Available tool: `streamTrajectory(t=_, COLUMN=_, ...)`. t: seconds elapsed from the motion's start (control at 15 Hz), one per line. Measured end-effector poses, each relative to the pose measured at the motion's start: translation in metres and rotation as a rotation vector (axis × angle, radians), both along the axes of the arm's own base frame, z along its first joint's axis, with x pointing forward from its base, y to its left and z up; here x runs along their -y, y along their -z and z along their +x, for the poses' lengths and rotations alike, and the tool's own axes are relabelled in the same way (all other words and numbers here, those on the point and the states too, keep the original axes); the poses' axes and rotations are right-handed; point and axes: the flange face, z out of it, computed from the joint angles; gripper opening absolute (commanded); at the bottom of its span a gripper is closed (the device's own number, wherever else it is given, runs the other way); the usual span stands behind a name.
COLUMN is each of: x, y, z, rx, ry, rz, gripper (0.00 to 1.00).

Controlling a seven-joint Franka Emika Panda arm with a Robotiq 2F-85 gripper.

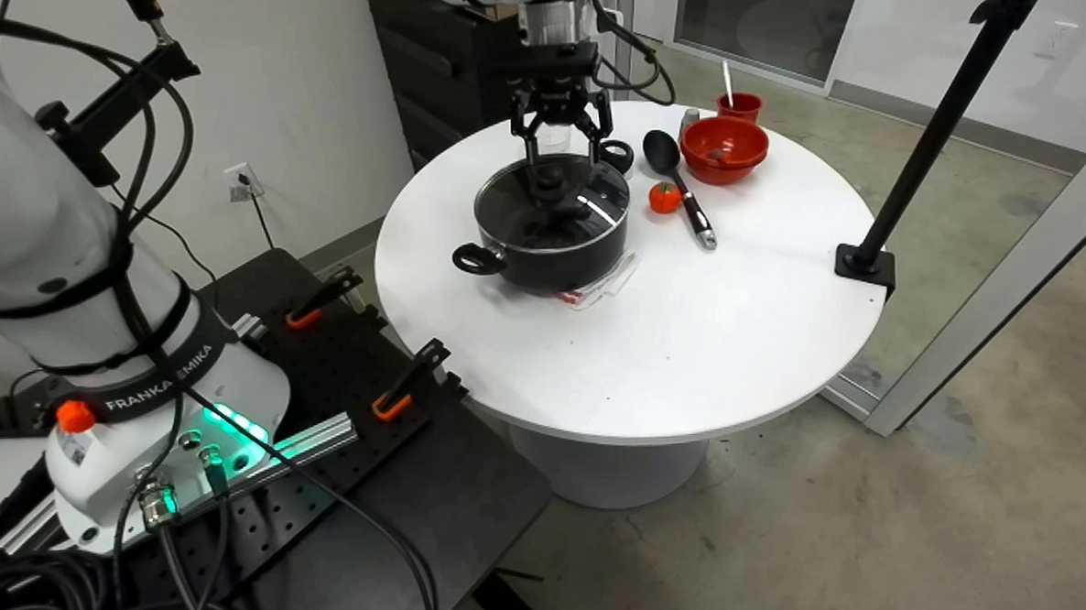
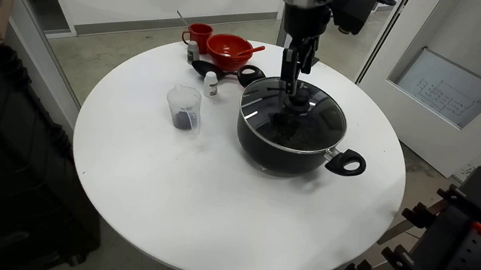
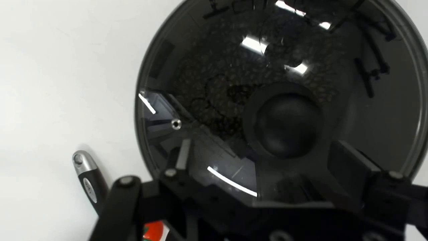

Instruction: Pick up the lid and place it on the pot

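Clearly, the round clear-glass lid (image 2: 304, 126) sits on the round black pot (image 2: 284, 161). Above the pot, the black fingers (image 3: 351, 169) stand apart, one partly hiding the lid's round black knob (image 2: 303, 98) from me; reflections muddle something grainy (image 3: 214, 67) beneath the glass.

In an exterior view the pot (image 2: 280, 159), round and black, stands upright on the bench (image 2: 222, 222), right of the middle; one looped black handle (image 2: 336, 164) points near and right, its twin (image 2: 246, 81) far and left. The lid (image 2: 290, 124) lies level on top, its edge meeting the pot's edge. It is a dark-looking glass disc with a thin metal rim (image 3: 139, 124) and a black knob (image 3: 287, 125) at its centre. In the wrist view a metal-ringed hole (image 3: 176, 124) sits towards its left edge, and bright reflections streak the glass.
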Motion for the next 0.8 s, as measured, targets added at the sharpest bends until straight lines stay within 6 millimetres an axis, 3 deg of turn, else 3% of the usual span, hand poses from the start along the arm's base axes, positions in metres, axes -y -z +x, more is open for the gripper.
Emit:
streamTrajectory(t=0.47, x=0.002, y=-0.089, z=0.003, rx=0.077, ry=0.094, rz=0.051, gripper=1.00)
streamTrajectory(t=0.6, x=0.003, y=-0.100, z=0.001, rx=0.082, ry=0.099, rz=0.049, gripper=1.00)
streamTrajectory(t=0.8, x=0.003, y=-0.100, z=0.000, rx=0.080, ry=0.101, rz=0.049, gripper=1.00)
